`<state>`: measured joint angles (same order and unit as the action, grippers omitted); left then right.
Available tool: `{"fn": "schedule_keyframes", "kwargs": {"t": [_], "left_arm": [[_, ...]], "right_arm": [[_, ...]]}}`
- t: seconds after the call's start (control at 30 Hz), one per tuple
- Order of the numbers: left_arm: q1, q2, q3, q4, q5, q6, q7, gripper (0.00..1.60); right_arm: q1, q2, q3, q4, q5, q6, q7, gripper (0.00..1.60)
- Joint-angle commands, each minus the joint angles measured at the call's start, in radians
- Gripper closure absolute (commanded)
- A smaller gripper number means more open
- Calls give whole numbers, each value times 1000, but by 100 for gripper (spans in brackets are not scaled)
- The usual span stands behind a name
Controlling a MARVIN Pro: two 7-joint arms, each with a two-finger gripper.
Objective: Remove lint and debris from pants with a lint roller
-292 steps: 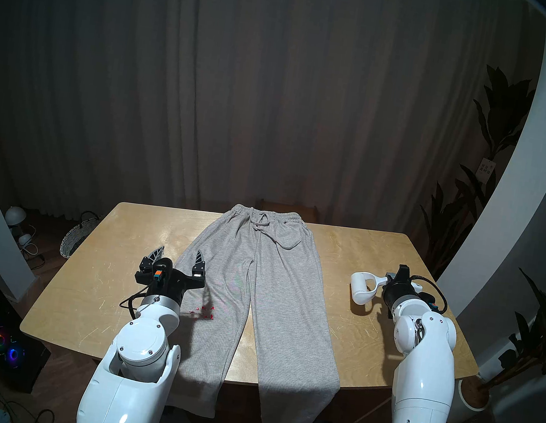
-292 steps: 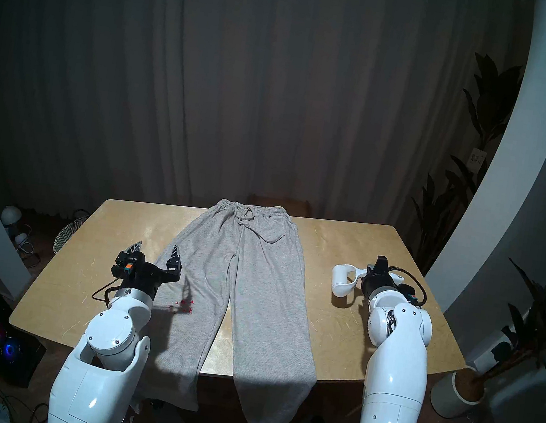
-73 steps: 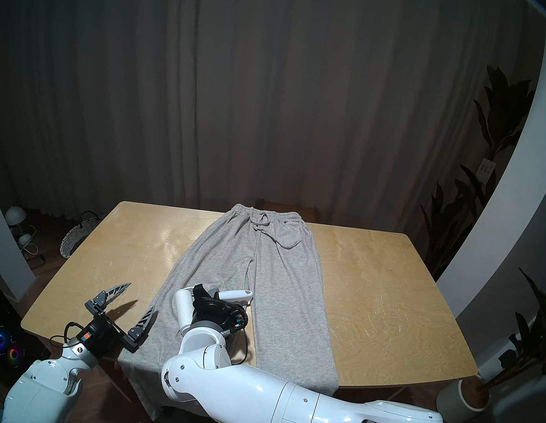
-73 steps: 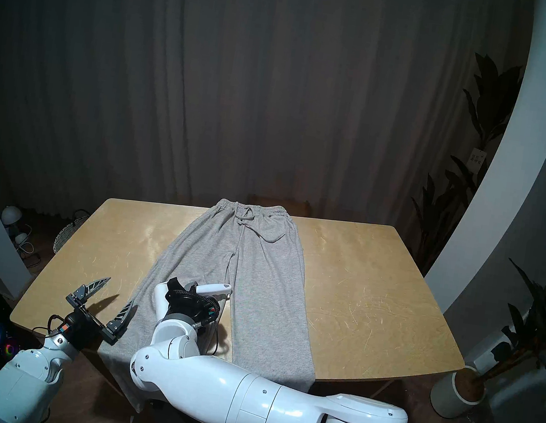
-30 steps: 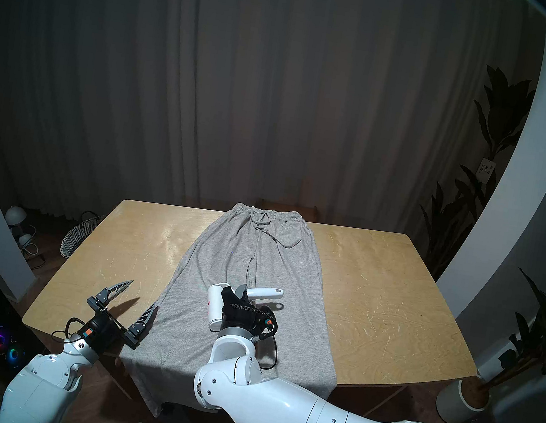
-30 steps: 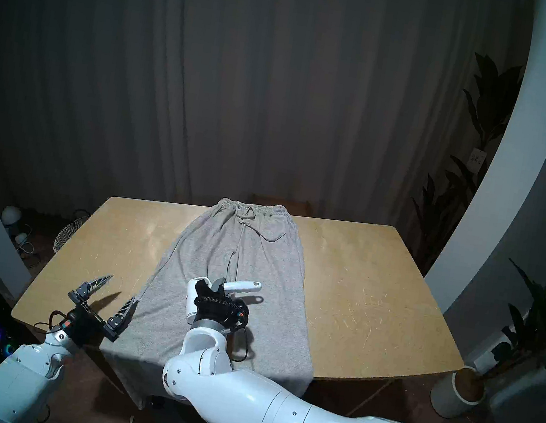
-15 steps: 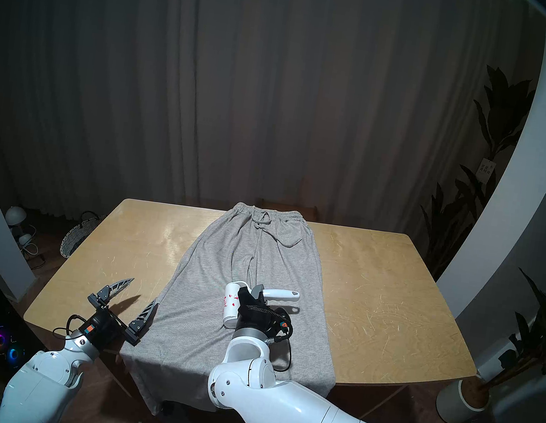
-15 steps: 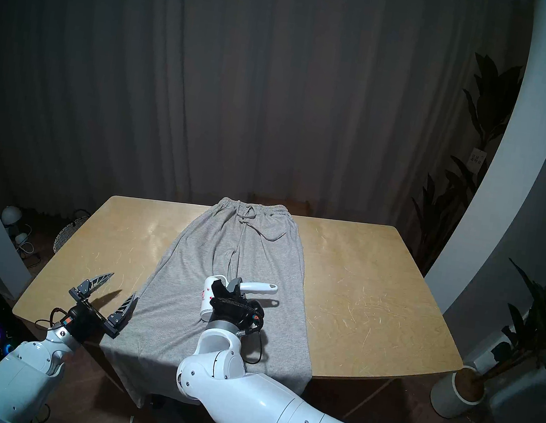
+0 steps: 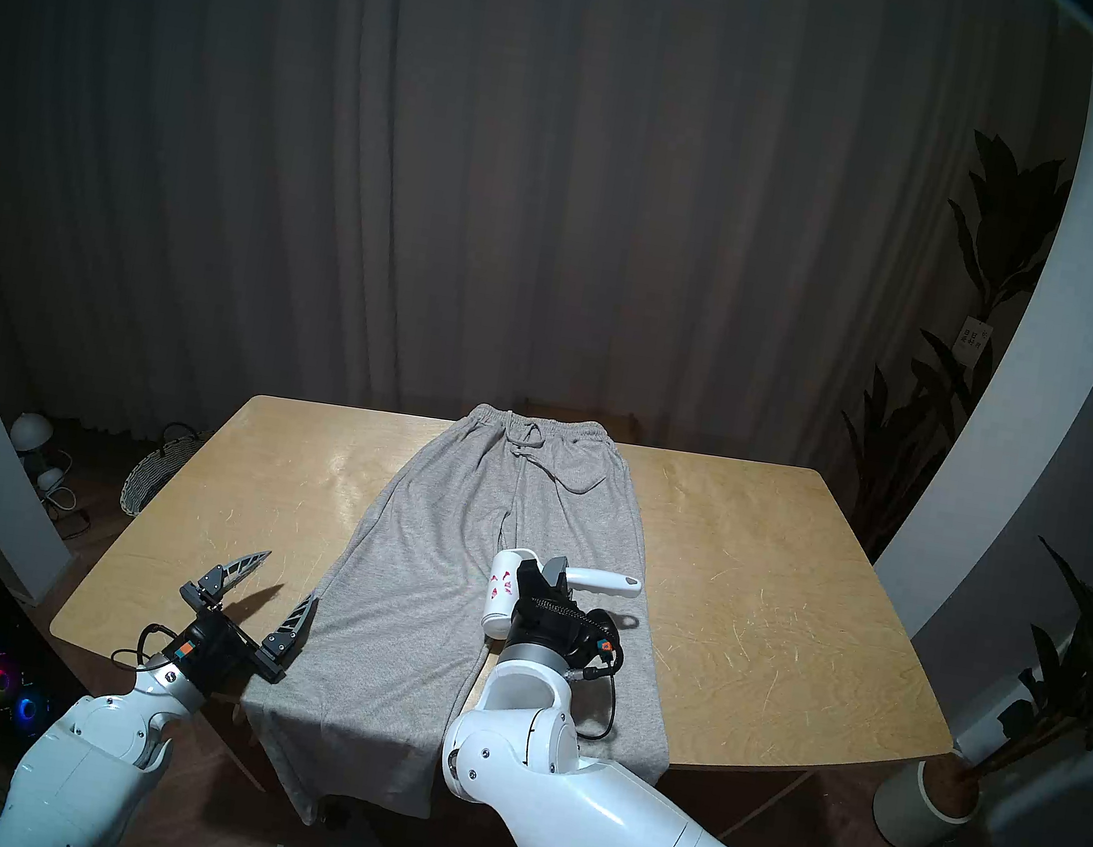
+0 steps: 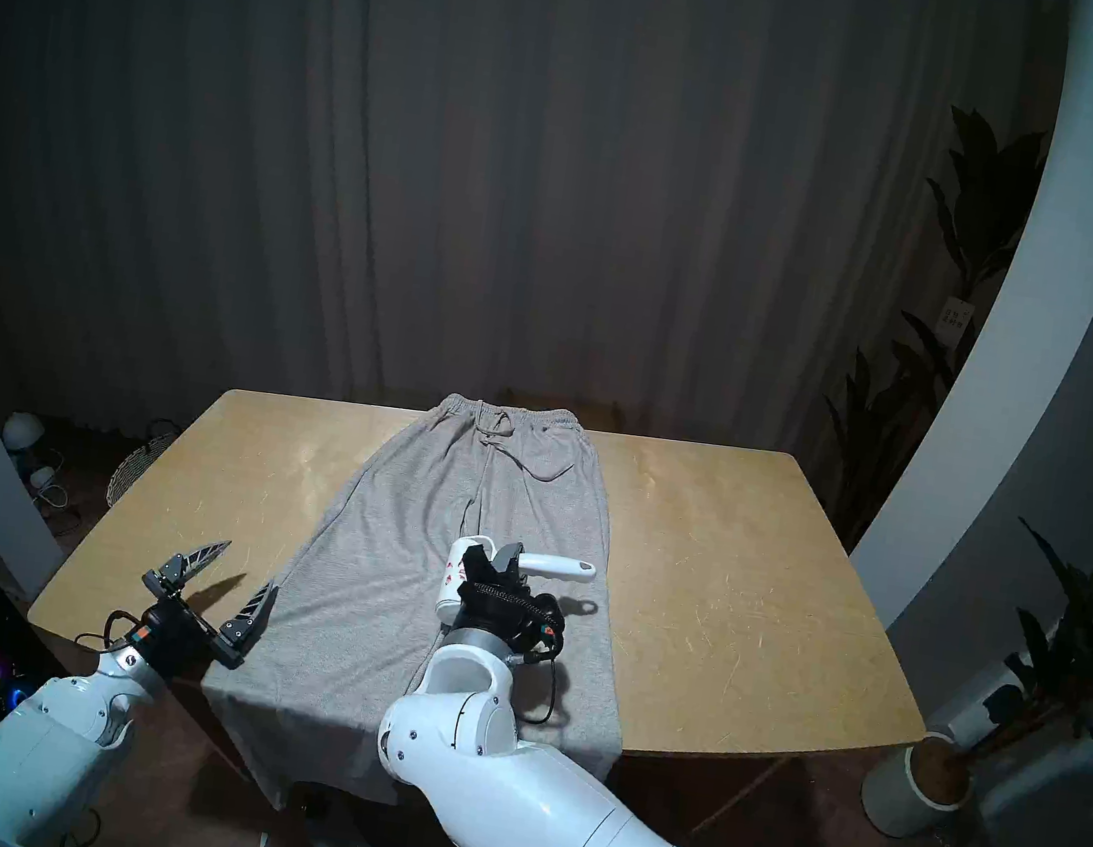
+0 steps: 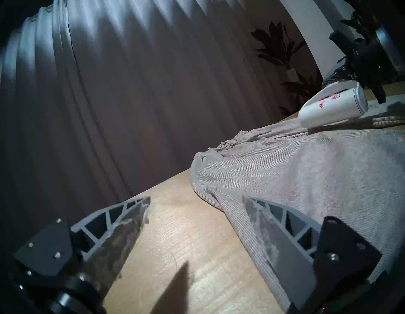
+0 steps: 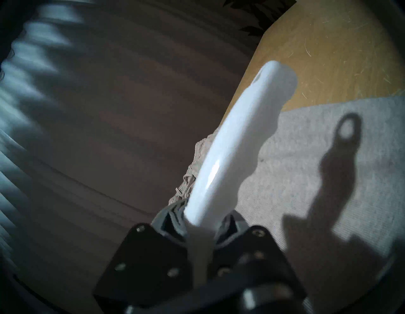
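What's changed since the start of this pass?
The right gripper carried the lint roller from the table's right side onto the pants; the red flecks now sit on its drum. The left gripper pulled back, open. Pants barely moved.

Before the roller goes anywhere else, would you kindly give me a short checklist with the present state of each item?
1. Right tool shut on the lint roller handle: ok.
2. Red flecks stuck on the roller drum: ok.
3. Visible pants fabric free of flecks: ok; under the right arm, cannot tell.
4. Left tool open, beside the pant leg edge: ok.
5. Roller lifted off the fabric: ok.
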<state>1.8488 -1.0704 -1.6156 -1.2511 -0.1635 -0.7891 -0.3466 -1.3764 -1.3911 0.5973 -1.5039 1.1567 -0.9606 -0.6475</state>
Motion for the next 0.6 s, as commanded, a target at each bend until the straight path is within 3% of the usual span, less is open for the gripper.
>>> {"fn": "schedule_keyframes", "kwargs": {"t": [0.0, 0.27, 0.57], "left_arm": [[-63, -23, 7, -108, -57, -65, -15, 0], [-91, -7, -41, -119, -101, -126, -8, 0], [-98, 10, -73, -132, -122, -130, -2, 0]], "right_arm": [[-1, -35, 39, -64, -37, 1, 5, 160], [-17, -35, 68, -70, -44, 1, 1, 160], [-7, -17, 136, -77, -44, 1, -11, 160]]}}
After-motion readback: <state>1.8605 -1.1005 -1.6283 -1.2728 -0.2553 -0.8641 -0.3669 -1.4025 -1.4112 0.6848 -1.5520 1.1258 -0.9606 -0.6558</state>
